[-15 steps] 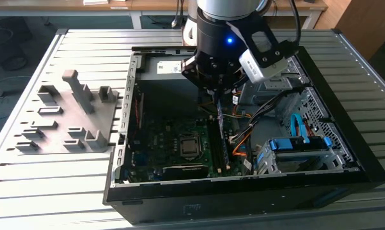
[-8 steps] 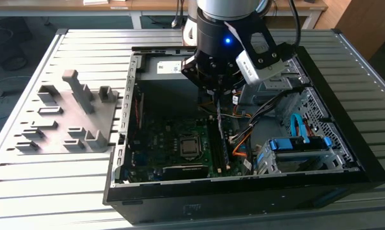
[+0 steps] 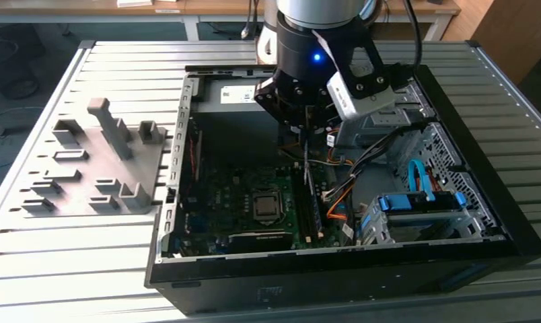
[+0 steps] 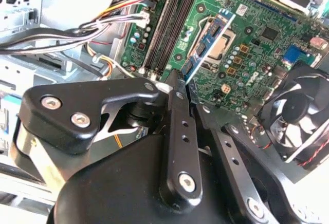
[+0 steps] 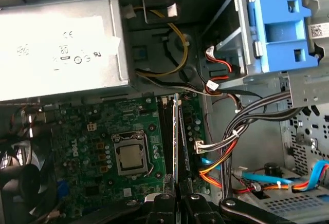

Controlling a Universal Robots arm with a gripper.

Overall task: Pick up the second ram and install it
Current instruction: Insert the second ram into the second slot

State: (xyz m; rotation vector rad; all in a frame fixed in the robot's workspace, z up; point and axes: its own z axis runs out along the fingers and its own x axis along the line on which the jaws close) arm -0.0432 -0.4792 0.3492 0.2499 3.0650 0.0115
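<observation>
Slatted bench (image 3: pixel 73 269), open case (image 3: pixel 342 272): first wrist view shows jaws pinching the second ram (image 5: pixel 176 131) edge-on over the motherboard (image 5: pixel 77 131).

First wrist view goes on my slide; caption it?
End effector holding the second ram edge-on over the motherboard's slots.

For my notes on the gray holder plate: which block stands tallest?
The upright post at the head of the long sloping ridge on the plate; every other block is clearly lower.
</observation>
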